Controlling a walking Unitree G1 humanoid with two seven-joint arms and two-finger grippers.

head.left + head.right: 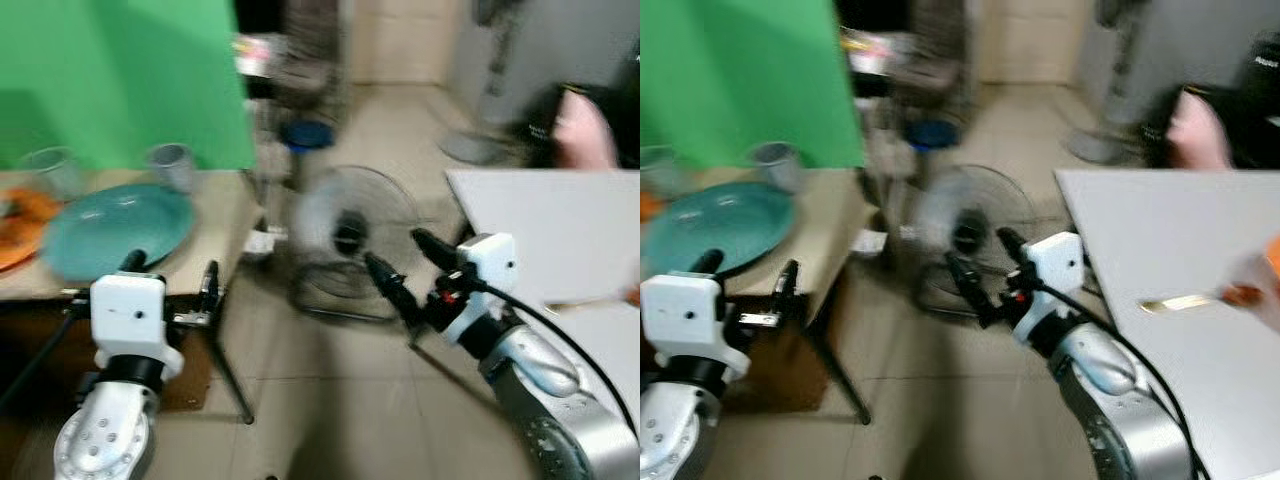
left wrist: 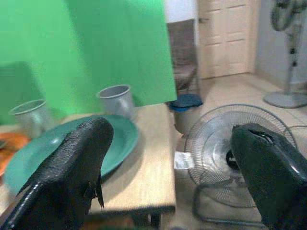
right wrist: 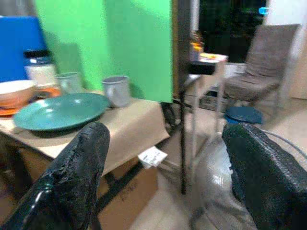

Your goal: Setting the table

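Left tool [image 1: 170, 275]: spread wide, empty, at 8 o'clock in the head views.
Right tool [image 1: 405, 262]: spread wide, empty, at 4 o'clock.
Fan [image 1: 352, 240]: standing on the floor between the tools.
Plate [image 1: 115, 228]: teal, on the wooden desk [image 1: 225, 215] at 9 o'clock. Judged stiff, glazed, slippery and breakable; best pinched at its near rim.
Cups [image 1: 172, 165]: two, behind the plate, at 10 o'clock.

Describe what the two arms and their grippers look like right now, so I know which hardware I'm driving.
Both arms are silver metal with rounded joints; the left shows round holes near its wrist. Each carries a white boxy wrist module. The left gripper and right gripper each have two long black fingers with a rough, textured surface. A black cable loops along the right arm, with a small red part near its wrist.
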